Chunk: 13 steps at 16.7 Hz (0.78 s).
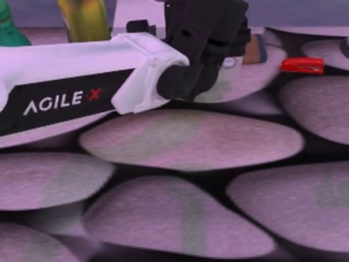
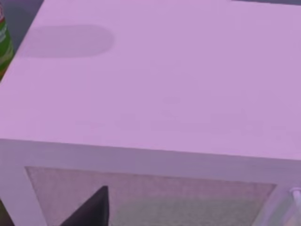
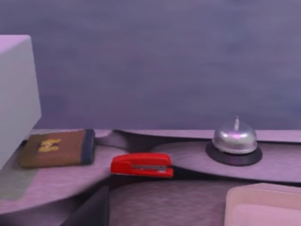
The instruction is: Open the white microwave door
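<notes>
The table [image 1: 185, 139] wears a pattern of large mauve ovals with dark gaps between them, some crossed by faint greenish patches. Behind it, in the right wrist view, stands a plain wall [image 3: 178, 61] of muted blue-violet (no window or seam shows on it). The light is soft and even, with a pinkish tint over every surface.
</notes>
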### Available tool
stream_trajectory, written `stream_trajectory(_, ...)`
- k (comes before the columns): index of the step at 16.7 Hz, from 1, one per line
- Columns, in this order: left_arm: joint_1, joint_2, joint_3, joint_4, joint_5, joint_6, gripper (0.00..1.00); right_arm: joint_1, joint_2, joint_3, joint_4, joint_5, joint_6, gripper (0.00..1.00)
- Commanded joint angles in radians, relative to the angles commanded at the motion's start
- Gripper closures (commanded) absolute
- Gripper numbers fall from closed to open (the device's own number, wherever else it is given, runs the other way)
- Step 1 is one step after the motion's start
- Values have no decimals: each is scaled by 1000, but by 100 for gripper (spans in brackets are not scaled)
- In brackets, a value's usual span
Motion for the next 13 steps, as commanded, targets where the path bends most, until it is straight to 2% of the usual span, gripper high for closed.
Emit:
stream_trajectory(3,-53,124,82,-17,-46,-22,0,0,0,0,0,0,0,0)
stream_trajectory(5,-66,154,101,-22,-58,-27,0,0,0,0,0,0,0,0)
stream_trajectory(10,-61,155,99,-20,-54,-25,0,0,0,0,0,0,0,0)
stream_trajectory(13,-33,221,163,2,-29,0,0,0,0,0,0,0,0,0)
